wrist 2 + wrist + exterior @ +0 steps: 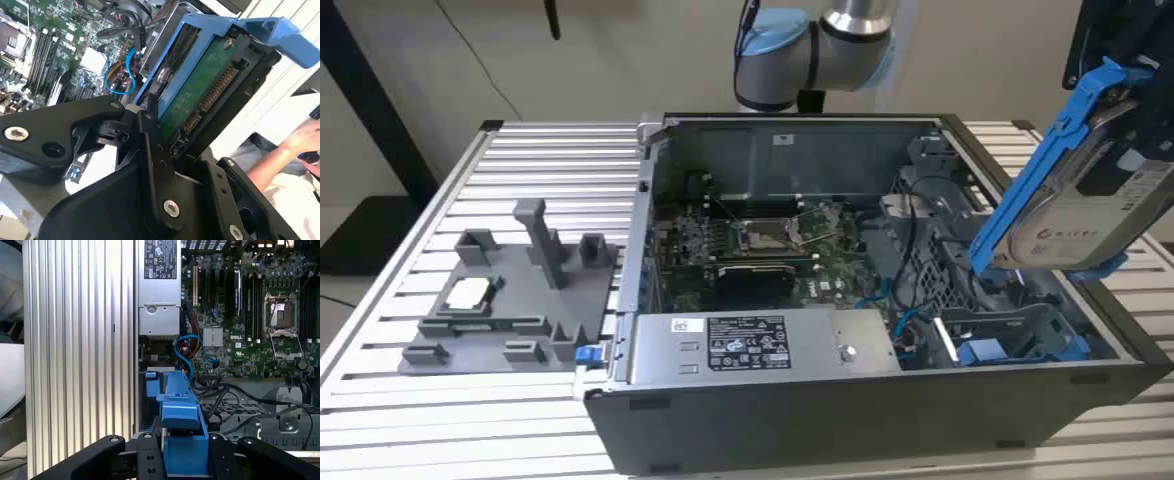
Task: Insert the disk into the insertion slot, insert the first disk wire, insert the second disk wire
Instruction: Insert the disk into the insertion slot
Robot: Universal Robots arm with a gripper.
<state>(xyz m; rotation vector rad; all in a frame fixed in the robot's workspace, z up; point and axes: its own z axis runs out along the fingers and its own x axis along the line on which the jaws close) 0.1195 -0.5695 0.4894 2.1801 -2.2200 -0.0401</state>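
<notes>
disk (1067, 230): flat silver hard drive in a bright blue plastic frame, tilted, aloft at 3 o'clock over the open grey metal computer case (854, 425)
gripper (185, 457): black, clenched on the disk's blue frame

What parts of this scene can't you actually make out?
- First wrist view: the gripper holds the disk edge-on, so its label is hidden; one end of the blue cable goes behind the disk.
- Exterior view: the disk is cut off by the right edge and hides part of the case's right rim behind it.
- Second wrist view: a hand is cut off by the edge; what it is doing cannot be told.
</notes>
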